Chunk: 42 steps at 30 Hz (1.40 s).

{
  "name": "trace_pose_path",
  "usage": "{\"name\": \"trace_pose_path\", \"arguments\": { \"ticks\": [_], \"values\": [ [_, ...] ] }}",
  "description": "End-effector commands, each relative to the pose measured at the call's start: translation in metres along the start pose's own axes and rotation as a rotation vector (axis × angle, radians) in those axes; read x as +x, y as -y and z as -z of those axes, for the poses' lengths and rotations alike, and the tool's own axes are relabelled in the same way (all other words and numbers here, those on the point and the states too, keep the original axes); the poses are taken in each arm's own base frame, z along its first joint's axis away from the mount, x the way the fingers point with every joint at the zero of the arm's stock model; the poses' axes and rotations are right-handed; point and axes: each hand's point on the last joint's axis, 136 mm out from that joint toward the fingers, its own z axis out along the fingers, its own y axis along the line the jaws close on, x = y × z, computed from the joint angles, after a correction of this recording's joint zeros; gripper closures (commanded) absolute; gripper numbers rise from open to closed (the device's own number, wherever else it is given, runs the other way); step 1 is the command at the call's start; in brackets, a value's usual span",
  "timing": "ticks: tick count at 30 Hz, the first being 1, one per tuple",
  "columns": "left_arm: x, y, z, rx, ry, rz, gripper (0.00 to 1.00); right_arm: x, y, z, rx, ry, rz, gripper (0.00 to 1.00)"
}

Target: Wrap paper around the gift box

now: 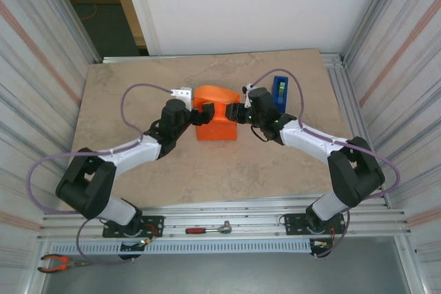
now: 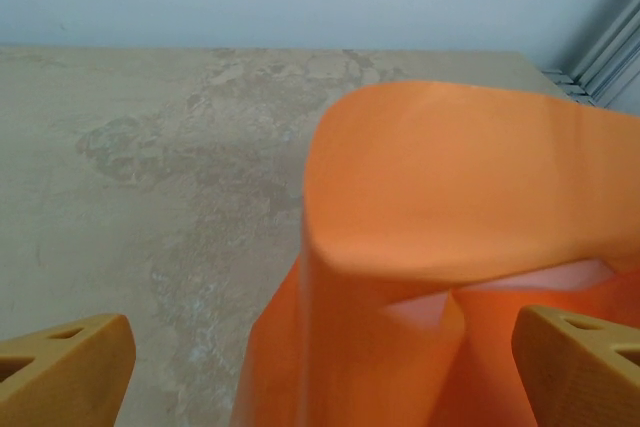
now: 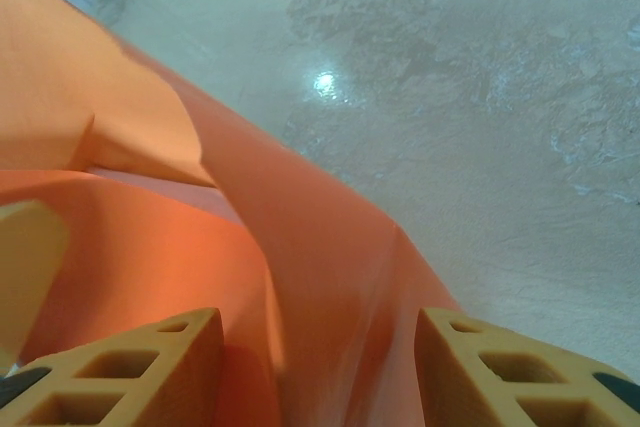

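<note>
The orange paper (image 1: 216, 118) is folded up over the gift box in the middle of the table, bulging into a hump at the far side. A sliver of the pale pink gift box (image 2: 562, 277) peeks out under the paper (image 2: 450, 187) in the left wrist view. My left gripper (image 1: 202, 113) stands at the bundle's left side, open wide (image 2: 320, 372), with its left finger (image 2: 65, 372) clear of the paper. My right gripper (image 1: 234, 112) is at the bundle's right side; its jaws (image 3: 320, 372) stand apart with a loose ridge of paper (image 3: 330, 277) between them.
A blue tape dispenser (image 1: 279, 91) stands behind the right gripper. A red-handled wrench (image 1: 209, 228) and pliers (image 1: 58, 263) lie on the frame below the table. Ribbed walls close both sides.
</note>
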Motion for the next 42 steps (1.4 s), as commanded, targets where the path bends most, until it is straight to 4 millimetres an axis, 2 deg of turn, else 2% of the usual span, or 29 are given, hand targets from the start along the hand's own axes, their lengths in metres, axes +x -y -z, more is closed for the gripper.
{"name": "trace_pose_path", "arguments": {
  "ticks": [1, 4, 9, 12, 15, 17, 20, 25, 27, 30, 36, 42],
  "values": [
    [-0.018, 0.003, -0.009, -0.012, 0.058, -0.033, 0.07, 0.037, 0.022, -0.006, 0.067, -0.132, -0.022, 0.48],
    [-0.01, -0.003, -0.014, -0.043, 0.042, -0.029, 0.14, 0.022, 0.01, 0.005, 0.023, -0.117, -0.017, 0.46],
    [0.002, -0.007, -0.015, -0.058, 0.015, -0.016, 0.27, -0.026, -0.014, 0.047, -0.058, -0.01, -0.018, 0.36],
    [0.006, -0.008, -0.015, -0.073, -0.001, -0.013, 0.33, -0.044, -0.007, 0.068, -0.053, 0.05, -0.047, 0.35],
    [0.009, -0.006, -0.017, -0.091, -0.021, -0.024, 0.39, -0.049, 0.014, 0.074, -0.029, 0.079, -0.117, 0.36],
    [0.01, -0.003, -0.018, -0.099, -0.028, -0.038, 0.42, -0.048, 0.03, 0.073, -0.007, 0.09, -0.173, 0.39],
    [0.013, 0.002, -0.02, -0.103, -0.039, -0.047, 0.46, -0.046, 0.048, 0.067, -0.001, 0.088, -0.246, 0.5],
    [0.017, 0.005, -0.023, -0.115, -0.058, -0.059, 0.48, -0.044, 0.059, 0.045, -0.017, 0.056, -0.301, 0.87],
    [0.019, 0.005, -0.024, -0.115, -0.064, -0.062, 0.49, -0.044, 0.057, 0.036, -0.034, 0.041, -0.309, 0.95],
    [0.02, 0.005, -0.025, -0.126, -0.072, -0.067, 0.51, -0.048, 0.054, 0.022, -0.055, 0.031, -0.319, 1.0],
    [0.024, 0.003, -0.025, -0.142, -0.083, -0.072, 0.52, -0.049, 0.035, 0.001, -0.097, 0.003, -0.301, 1.0],
    [0.026, 0.001, -0.025, -0.153, -0.09, -0.07, 0.54, -0.048, 0.007, -0.001, -0.146, -0.008, -0.258, 1.0]
  ]
}}
